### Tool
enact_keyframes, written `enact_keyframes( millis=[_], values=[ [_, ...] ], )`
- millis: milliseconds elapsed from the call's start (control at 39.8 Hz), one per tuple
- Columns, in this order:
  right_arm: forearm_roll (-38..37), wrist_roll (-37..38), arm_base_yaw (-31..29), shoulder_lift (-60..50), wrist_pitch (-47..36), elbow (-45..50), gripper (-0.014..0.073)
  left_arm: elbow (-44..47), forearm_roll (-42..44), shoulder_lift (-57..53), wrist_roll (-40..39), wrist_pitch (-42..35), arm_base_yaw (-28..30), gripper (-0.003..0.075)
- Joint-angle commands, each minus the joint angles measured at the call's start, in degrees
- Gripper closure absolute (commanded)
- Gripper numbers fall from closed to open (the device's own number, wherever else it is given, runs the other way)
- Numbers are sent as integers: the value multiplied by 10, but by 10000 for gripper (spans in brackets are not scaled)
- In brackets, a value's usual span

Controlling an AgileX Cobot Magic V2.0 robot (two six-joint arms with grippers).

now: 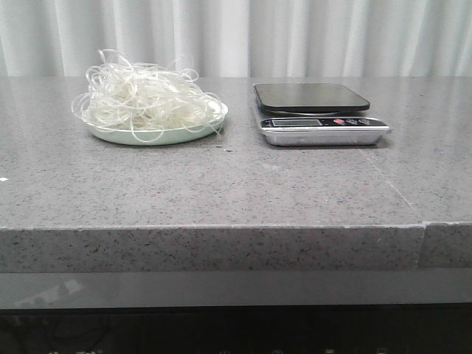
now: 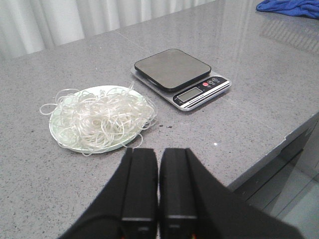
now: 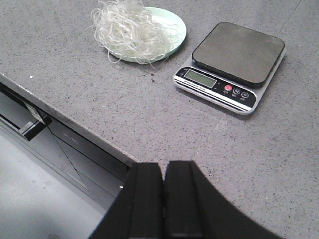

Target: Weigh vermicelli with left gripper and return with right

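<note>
The vermicelli (image 1: 144,99) is a fluffy nest of whitish strands heaped on a pale green plate (image 1: 166,137) at the left of the grey counter. It also shows as vermicelli (image 2: 99,118) and vermicelli (image 3: 130,27) in the wrist views. A kitchen scale (image 1: 317,112) with a bare black platform stands to the right of the plate. My left gripper (image 2: 159,152) is shut and holds nothing, short of the plate near the counter's front. My right gripper (image 3: 163,167) is shut and holds nothing, over the counter's front edge. Neither gripper shows in the front view.
The grey stone counter (image 1: 221,184) has a front edge dropping to a dark lower ledge (image 3: 60,139). A blue cloth (image 2: 291,7) lies at the far corner in the left wrist view. White curtains (image 1: 236,37) hang behind the counter.
</note>
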Motion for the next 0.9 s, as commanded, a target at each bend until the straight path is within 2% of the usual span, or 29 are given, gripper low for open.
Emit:
enact_keyframes(
  millis=[0, 75, 226, 402, 553, 729, 879],
  values=[
    [-6, -2, -3, 2, -38, -13, 423, -12, -4, 2, -5, -41, -2, 566],
    [-6, -2, -3, 2, -38, -13, 423, 4, -4, -1, -5, -51, 18, 566],
    [-6, -2, -3, 2, -38, -13, 423, 62, -15, -23, -5, -104, 95, 566],
    [-6, -2, -3, 2, -38, -13, 423, 182, -20, -90, -5, -235, 193, 566],
    [-6, -2, -3, 2, -38, -13, 423, 303, -64, -169, -5, -333, 271, 566],
    [-6, -2, -3, 2, -38, -13, 423, 404, -77, -255, -5, -360, 336, 566],
    [-6, -2, -3, 2, -38, -13, 423, 451, -77, -303, -5, -371, 363, 566]
  ],
)
